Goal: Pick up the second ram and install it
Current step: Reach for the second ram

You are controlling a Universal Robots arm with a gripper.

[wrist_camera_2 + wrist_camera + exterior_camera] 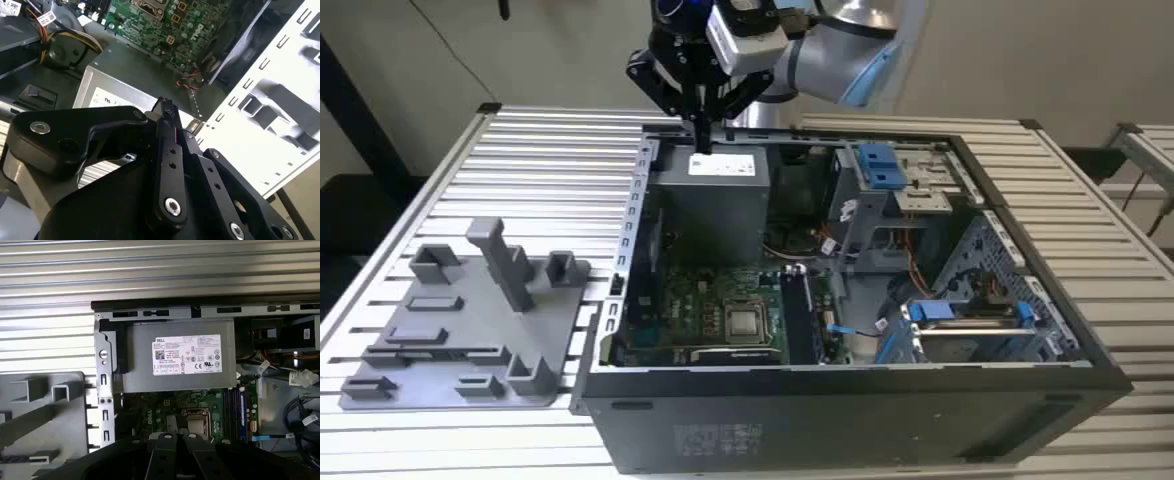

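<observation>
My gripper (703,138) hangs over the back edge of the open computer case (854,400), just above the grey power supply (714,200). In the second wrist view the black fingers (167,107) are pressed together with nothing between them. The green motherboard (700,310) lies on the case floor, with the memory slots (803,315) beside the processor socket (744,322). In the first wrist view these slots (235,410) show dark strips and a blue one. I cannot tell whether the second ram is among them.
A grey plastic tray (454,330) with upright posts stands on the slatted table (547,160) at the exterior view's left of the case. Blue drive brackets (881,165) and cable bundles (907,260) crowd the case's other half.
</observation>
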